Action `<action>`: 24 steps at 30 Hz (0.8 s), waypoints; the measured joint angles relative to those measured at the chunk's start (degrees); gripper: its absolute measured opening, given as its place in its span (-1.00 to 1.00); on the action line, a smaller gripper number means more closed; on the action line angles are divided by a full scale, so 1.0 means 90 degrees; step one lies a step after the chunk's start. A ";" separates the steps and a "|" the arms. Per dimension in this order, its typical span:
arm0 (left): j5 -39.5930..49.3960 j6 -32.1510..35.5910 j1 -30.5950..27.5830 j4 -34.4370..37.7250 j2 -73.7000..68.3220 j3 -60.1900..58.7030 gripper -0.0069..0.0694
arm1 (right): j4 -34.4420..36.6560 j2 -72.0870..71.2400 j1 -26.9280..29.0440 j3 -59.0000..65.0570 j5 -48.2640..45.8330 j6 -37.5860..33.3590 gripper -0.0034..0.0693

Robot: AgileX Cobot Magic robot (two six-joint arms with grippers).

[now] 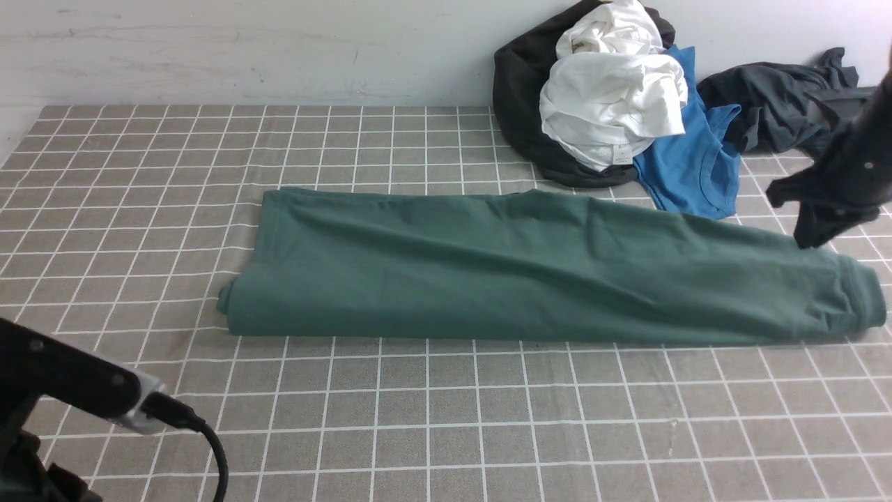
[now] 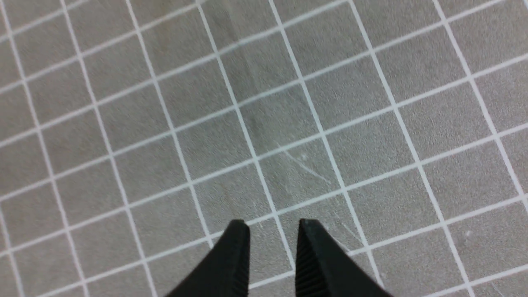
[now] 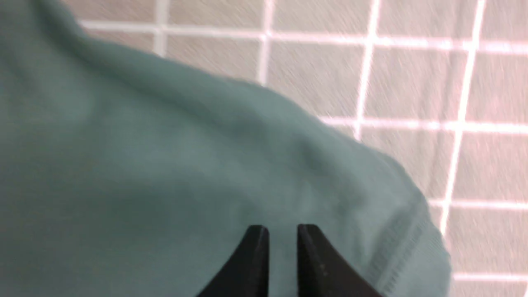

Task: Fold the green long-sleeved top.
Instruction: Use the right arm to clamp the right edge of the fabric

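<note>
1. The green long-sleeved top lies flat on the table, which is covered by a grey cloth with white grid lines; the top is folded lengthwise into one long band, running from left of centre to the right edge of the front view.
2. The band's left end is a soft rounded fold; its right end shows a stitched band, hem or cuff, I cannot tell which; lying this narrow, the top seems ready for crosswise folds, so the task looks partly done.
3. The right arm enters at the right edge of the front view and slants down; the right fingers hang over the band's right end, pointing at the fabric near the stitched edge; they stand a narrow gap apart with nothing pinched between them; whether the tips touch the cloth I cannot tell; this spot suits taking that end and carrying it across.
4. The left arm sits low in the lower left corner, well apart from the top; the left fingers point down at bare grid cloth, slightly parted and empty; it is moving, clear of the work.
5. A heap of other clothes lies at the upper right against the wall: a white garment on a black garment, with a blue garment and a charcoal garment; the blue one comes near the top's far edge.
</note>
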State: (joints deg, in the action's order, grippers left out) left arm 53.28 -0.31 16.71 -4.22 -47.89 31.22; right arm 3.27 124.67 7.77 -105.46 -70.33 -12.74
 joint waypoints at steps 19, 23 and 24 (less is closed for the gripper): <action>-0.1437 -0.0082 0.0000 0.0188 0.0000 -0.0243 -0.42 | 0.0341 -0.0032 0.0734 0.1190 0.0837 0.0826 -0.31; -0.1417 -0.0082 0.0000 0.0200 0.0000 -0.0243 -0.42 | 0.0442 -0.0032 0.0734 0.1202 0.0870 0.0738 -0.82; -0.1411 -0.0082 0.0000 0.0207 0.0000 -0.0243 -0.42 | 0.0420 -0.0032 0.0734 0.1202 0.0870 0.0723 -0.85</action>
State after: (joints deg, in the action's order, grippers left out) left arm 40.58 -1.05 16.71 -2.36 -47.89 29.03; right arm 7.05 124.38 14.38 -94.64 -62.50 -6.23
